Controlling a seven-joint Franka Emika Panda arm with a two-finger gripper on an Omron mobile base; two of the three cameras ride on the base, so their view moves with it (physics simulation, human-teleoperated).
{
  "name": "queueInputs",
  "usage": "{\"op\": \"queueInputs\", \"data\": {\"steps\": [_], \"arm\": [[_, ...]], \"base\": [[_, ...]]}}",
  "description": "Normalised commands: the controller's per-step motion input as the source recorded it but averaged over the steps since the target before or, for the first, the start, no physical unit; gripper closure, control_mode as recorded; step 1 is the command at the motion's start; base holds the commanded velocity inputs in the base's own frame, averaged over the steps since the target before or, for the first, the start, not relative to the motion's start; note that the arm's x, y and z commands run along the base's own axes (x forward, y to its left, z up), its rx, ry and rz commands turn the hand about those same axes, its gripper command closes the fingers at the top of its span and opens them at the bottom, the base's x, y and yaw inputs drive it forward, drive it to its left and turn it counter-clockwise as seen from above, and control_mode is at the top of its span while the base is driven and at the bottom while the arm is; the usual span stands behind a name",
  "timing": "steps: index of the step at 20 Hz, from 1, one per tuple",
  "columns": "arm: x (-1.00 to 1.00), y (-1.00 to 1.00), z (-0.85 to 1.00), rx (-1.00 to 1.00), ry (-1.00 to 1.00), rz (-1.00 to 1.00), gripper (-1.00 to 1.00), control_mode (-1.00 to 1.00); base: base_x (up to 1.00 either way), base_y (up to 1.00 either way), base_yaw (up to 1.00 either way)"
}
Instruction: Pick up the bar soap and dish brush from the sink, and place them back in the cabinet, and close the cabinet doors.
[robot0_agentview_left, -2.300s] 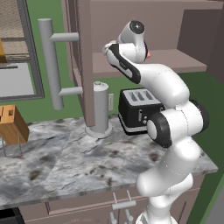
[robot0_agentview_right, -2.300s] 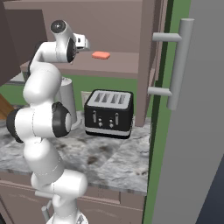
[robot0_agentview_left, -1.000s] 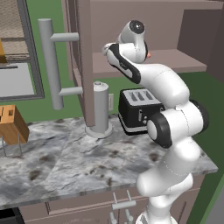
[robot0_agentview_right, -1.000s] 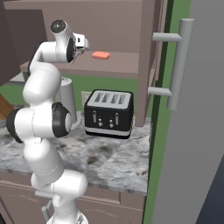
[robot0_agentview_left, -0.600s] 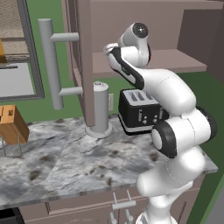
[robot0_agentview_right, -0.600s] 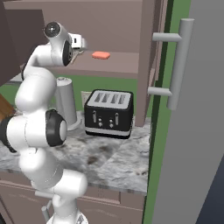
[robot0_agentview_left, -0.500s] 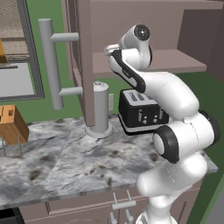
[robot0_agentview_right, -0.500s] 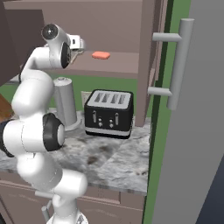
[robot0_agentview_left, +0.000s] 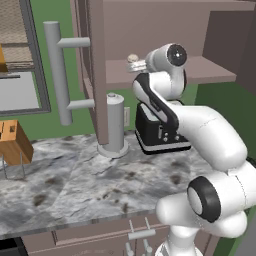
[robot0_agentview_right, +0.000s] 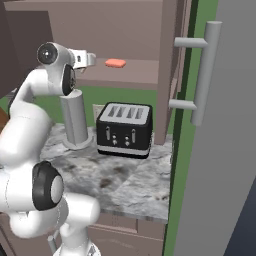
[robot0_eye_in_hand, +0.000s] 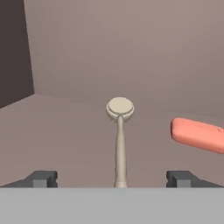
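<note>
I see the dish brush (robot0_eye_in_hand: 119, 135) lying on the shelf of the cabinet (robot0_agentview_left: 210, 70), its head toward the back wall and its handle toward the front edge. In the hand view the bar soap (robot0_eye_in_hand: 197, 134) lies on the same shelf to the right of the brush, apart from it. Below the shelf, on the counter (robot0_agentview_right: 125, 175), the toaster (robot0_agentview_right: 124, 130) stands near the back edge, and a cylindrical container (robot0_agentview_right: 76, 121) stands to its left.

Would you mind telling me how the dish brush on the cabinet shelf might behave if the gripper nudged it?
The dish brush looks stiff and probably light, given its thin straight handle. Its round head may let it roll or pivot sideways, possibly toward the bar soap lying apart beside it.
</note>
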Motion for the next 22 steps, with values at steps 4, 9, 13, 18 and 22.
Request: {"op": "queueInputs", "data": {"steps": [4,9,13,18,22], "arm": [[-0.65,-0.10,0.17,0.00,-0.01,0.00,-1.00,-1.00],[-0.67,0.00,0.28,0.00,0.00,0.00,-1.00,-1.00],[-0.72,0.00,0.29,0.00,0.00,0.00,-1.00,-1.00],[-0.78,0.00,0.21,-0.01,0.00,0.00,-1.00,-1.00],[-0.86,0.00,0.08,-0.03,0.00,0.00,-1.00,-1.00]], "base": [[0.00,0.00,0.00],[0.00,0.00,0.00],[0.00,0.00,0.00],[0.00,0.00,0.00],[0.00,0.00,0.00]]}}
